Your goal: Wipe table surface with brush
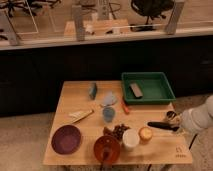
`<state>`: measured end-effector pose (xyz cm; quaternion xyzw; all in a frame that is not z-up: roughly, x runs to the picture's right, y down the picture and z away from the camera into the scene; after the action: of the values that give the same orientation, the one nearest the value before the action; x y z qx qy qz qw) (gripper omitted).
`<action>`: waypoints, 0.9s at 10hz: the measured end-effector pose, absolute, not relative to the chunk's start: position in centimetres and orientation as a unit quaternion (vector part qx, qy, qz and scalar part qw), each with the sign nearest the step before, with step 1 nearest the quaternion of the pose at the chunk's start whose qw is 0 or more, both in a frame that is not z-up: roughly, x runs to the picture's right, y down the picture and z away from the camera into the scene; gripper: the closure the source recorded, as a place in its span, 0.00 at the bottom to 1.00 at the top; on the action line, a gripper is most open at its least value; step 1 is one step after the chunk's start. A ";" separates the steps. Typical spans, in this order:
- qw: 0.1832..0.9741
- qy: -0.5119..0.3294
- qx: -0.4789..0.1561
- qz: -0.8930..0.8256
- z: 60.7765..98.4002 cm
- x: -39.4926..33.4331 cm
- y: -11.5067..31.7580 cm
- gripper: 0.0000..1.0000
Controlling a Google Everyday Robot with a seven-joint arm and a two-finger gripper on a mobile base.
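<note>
We take the green tray point(152, 88), at the back right of the table surface point(75, 97), as our mark. Farthest left of the tray, at the front edge, sits a purple bowl point(66, 139), and a pale flat utensil point(81, 115) lies a little nearer the tray and further back. A blue sponge point(93, 90) stands level with the tray, well to its left. Closer in we see a reddish-brown bowl point(107, 147) at the front edge, a blue cup point(108, 114) behind it, and a pale blue cloth point(109, 99) just left of the tray's front corner. A small orange-red thing point(125, 106) lies beside that same corner. In front of the tray stand a white cup point(131, 139) and a round orange fruit point(145, 133), and inside the tray rests a dark rectangular block point(135, 90). The brush point(159, 125) is held up in the air crosswise in front of the tray's right half, near the table's right edge. The gripper point(172, 121), in front of the tray's right corner, is closed on the brush's right end, and the white arm point(199, 120) reaches in from beyond the table edge. A small dark mark point(179, 150) sits at the front right corner.
</note>
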<state>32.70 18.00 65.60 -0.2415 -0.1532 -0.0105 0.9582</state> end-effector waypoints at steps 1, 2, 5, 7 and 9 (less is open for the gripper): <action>0.956 -0.162 -0.245 0.001 65.3 32.4 17.3 1.00; 0.955 -0.163 -0.248 0.005 65.2 32.5 17.3 1.00; 0.953 -0.174 -0.248 0.026 65.4 32.3 17.2 1.00; 0.945 -0.170 -0.254 0.115 66.1 31.6 16.9 1.00; 0.927 -0.133 -0.254 0.242 66.1 31.1 16.5 1.00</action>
<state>31.07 16.50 66.09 -0.2540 -0.1332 0.2418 0.9270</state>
